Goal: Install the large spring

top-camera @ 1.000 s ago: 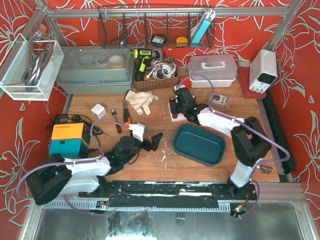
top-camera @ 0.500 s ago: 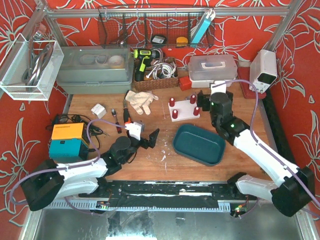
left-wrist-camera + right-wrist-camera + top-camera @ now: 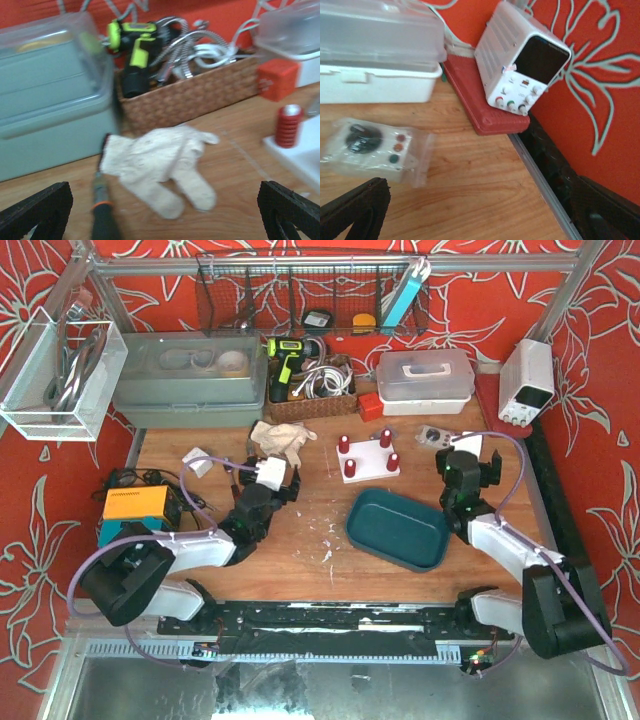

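Top view, with both wrist views. The left tool [image 3: 163, 189] is fully open and holds nothing. It points over the desk [image 3: 300, 540] toward a glove [image 3: 160, 165] and a screwdriver [image 3: 103, 212], with a basket [image 3: 200, 97] holding a drill [image 3: 134, 55] behind them. The right tool [image 3: 480, 205] is likewise wide open and empty. It faces a bagged dial unit [image 3: 375, 150], a clear box [image 3: 375, 55] and a power supply [image 3: 522, 65] on a red pad [image 3: 480, 107]. A red spring [image 3: 288, 127] stands upright on a post of a white block [image 3: 368, 458], mid-desk between the arms. This is one of four red pieces there, and which is the large one cannot be told. A teal tray [image 3: 398, 528] lies just in front of the block.
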